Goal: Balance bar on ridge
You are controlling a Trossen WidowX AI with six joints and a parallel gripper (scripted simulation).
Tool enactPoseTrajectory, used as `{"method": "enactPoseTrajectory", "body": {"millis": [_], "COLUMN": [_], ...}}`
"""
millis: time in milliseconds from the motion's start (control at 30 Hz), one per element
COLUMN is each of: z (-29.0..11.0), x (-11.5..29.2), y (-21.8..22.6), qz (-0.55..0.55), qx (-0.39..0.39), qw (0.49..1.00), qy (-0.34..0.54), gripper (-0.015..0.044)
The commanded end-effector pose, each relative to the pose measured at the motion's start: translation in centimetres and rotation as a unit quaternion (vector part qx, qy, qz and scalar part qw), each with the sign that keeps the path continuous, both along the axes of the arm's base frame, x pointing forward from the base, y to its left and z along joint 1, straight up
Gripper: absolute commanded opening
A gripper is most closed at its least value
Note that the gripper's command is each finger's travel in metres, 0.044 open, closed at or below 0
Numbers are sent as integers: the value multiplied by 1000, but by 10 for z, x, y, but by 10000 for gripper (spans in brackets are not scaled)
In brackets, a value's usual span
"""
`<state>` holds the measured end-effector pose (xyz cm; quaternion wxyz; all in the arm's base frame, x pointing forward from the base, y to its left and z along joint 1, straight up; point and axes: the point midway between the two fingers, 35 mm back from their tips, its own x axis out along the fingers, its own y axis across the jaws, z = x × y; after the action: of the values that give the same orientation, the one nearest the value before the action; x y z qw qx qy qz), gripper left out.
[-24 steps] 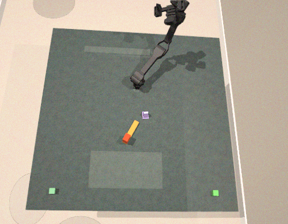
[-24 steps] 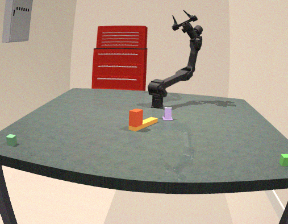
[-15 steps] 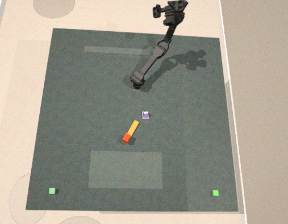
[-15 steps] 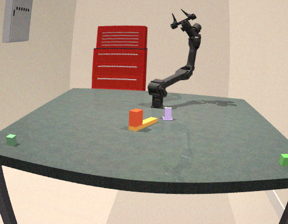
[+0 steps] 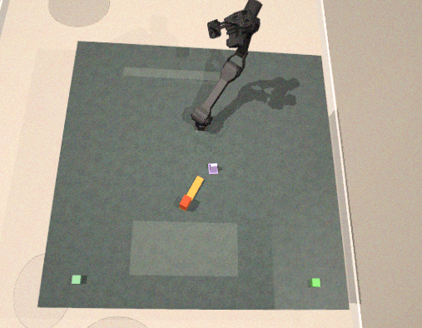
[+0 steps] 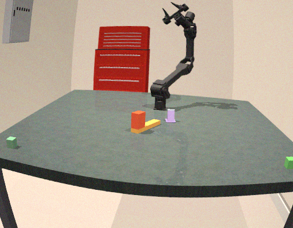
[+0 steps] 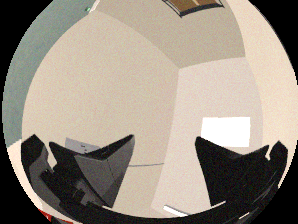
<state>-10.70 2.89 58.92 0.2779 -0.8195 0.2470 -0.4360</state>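
Note:
A yellow bar (image 5: 196,186) (image 6: 152,124) lies flat on the dark green table top (image 5: 117,125) (image 6: 81,121) near the middle. An orange-red block (image 5: 185,202) (image 6: 138,118) stands at its near end. A small purple ridge piece (image 5: 213,168) (image 6: 170,116) stands upright just beyond the bar's far end, apart from it. My gripper (image 5: 214,28) (image 6: 169,10) (image 7: 165,140) is raised high above the arm's base at the back of the table, far from the bar. It points up and away, open and empty. The wrist view shows only walls and ceiling between the fingers.
Two small green cubes sit at the near corners: one on the left (image 5: 76,279) (image 6: 11,142), one on the right (image 5: 315,282) (image 6: 289,162). The arm's base (image 5: 201,118) (image 6: 160,101) stands behind the ridge piece. A red tool chest (image 6: 122,58) stands beyond the table.

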Motion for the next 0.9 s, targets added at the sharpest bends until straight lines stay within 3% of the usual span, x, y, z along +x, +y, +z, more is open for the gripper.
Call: {"method": "enactPoseTrajectory", "body": {"millis": [0,500,700,867], "z": [2,-16,-23,-36], "x": [33,142,161,194], "y": [-20,-80,-93,-106], "qz": [19,66,82,93], "qx": [24,89,132,148], "qw": [999,976,970,955], "qy": [31,188,187,240], "gripper": [315,315,315,315]}}
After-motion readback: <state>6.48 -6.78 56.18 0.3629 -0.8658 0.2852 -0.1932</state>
